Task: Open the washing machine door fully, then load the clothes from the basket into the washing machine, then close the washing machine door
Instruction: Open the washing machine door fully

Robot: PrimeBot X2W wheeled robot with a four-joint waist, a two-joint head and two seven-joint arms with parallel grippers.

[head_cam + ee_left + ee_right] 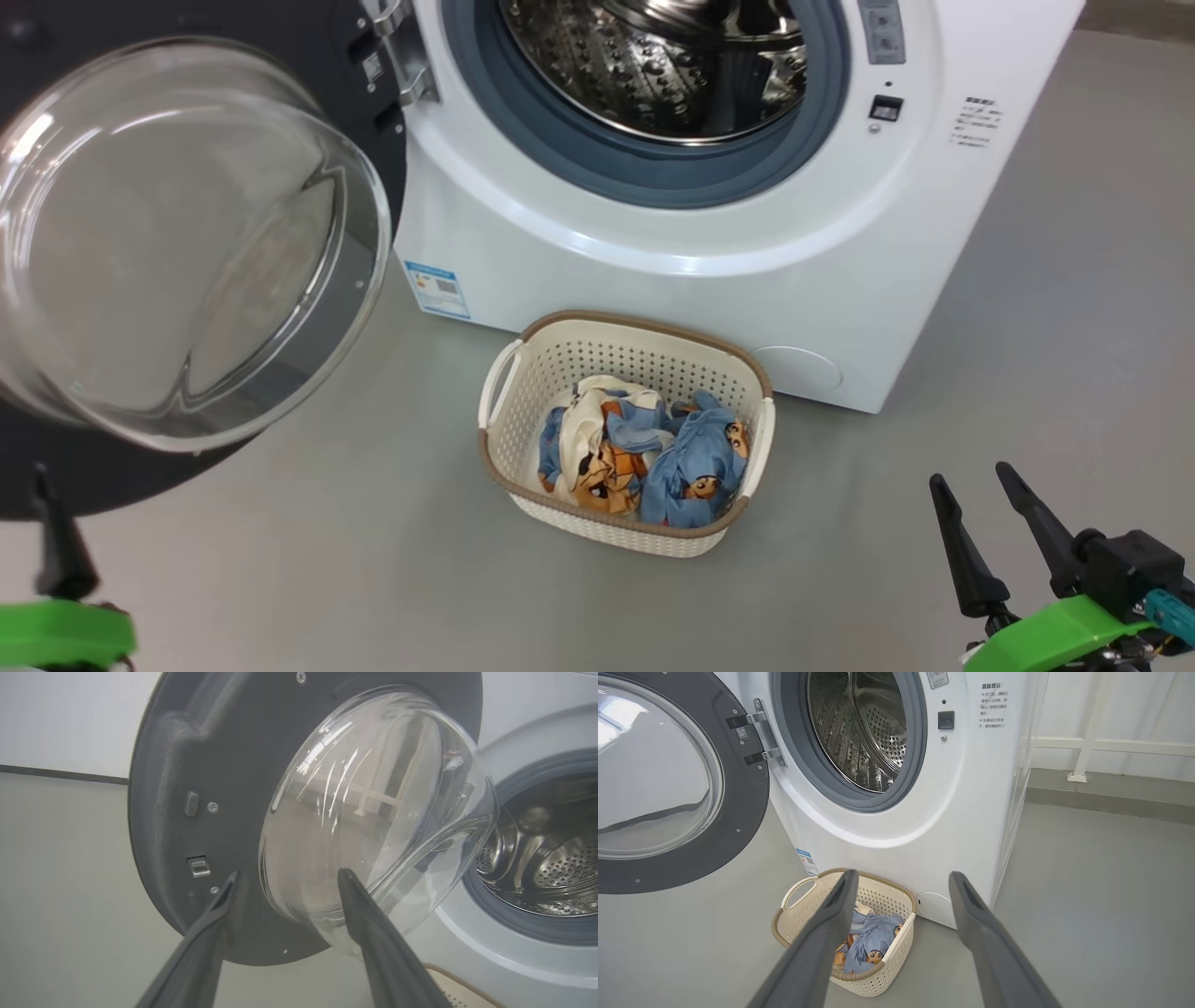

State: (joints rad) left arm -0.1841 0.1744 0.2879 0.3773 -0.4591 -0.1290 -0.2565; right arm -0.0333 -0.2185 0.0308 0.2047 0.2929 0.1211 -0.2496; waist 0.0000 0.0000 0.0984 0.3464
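Plainly, one washing machine [653, 252] stands on the grey floor [327, 560], with one washing machine door [187, 243] swung wide to the left on its hinge [401, 56]. That leaves the round mouth, the grey-blue gasket [579, 159] and the steel drum [672, 65] unobstructed. One blue label [437, 289] sits low on the front panel. One basket [644, 322] rests on the floor just before the machine's lower front edge, below the mouth, and has two side handles. Inside it the clothes [644, 448] lie in a tangle of light blue and cream, too bunched to count piece by piece.

Two end effectors show, each with two dark fingers. The left end effector [289, 873] is spread wide and holds nothing; it sits close under the door's black rim and glass bowl, and I cannot tell whether it touches them. The right end effector [971, 474] is also spread wide and empty, low at the right, well apart from the basket, with bare floor between them. Open floor also runs along the machine's right side.
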